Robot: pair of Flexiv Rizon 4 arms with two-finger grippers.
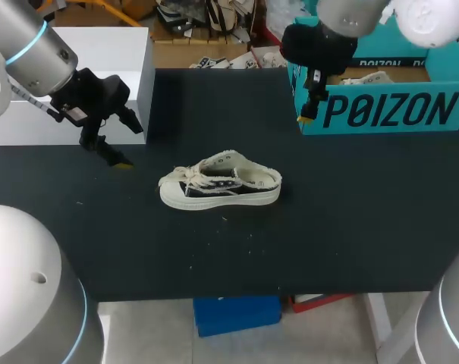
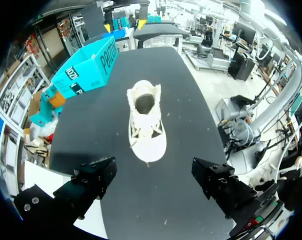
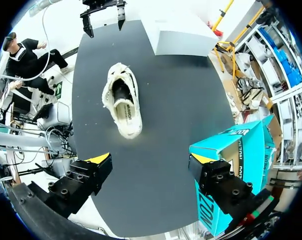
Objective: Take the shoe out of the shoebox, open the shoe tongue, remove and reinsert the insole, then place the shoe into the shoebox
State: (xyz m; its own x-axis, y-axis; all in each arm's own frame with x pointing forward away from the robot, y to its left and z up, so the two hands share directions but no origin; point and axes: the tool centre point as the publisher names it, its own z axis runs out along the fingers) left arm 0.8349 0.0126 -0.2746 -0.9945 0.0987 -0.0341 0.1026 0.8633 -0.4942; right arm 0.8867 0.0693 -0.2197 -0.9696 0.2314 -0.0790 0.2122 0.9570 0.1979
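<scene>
My left end effector (image 1: 127, 144) hangs spread wide and holds nothing, off the toe end of the shoe (image 1: 220, 182) and apart from it. In its own wrist view the same end effector (image 2: 153, 167) has both fingers well clear of the shoe (image 2: 147, 120), whose toe points back between them. My right end effector (image 1: 306, 106) is also wide open and holds nothing. It sits beyond the heel end of the shoe, just beside the near corner of the shoebox (image 1: 388, 110).

By my count there are two shoes, one shoebox, one white box and two end effectors. One shoe stands on its sole out on the black tabletop (image 1: 328, 227), outside the shoebox, with its laces loose.

From the right wrist, the shoe (image 3: 122, 102) lies ahead of the open fingers (image 3: 103, 162). The teal shoebox (image 3: 240, 150) sits close against one of them. The white box (image 1: 115, 45) stands behind the shoe on its toe side, close to my left end effector.
</scene>
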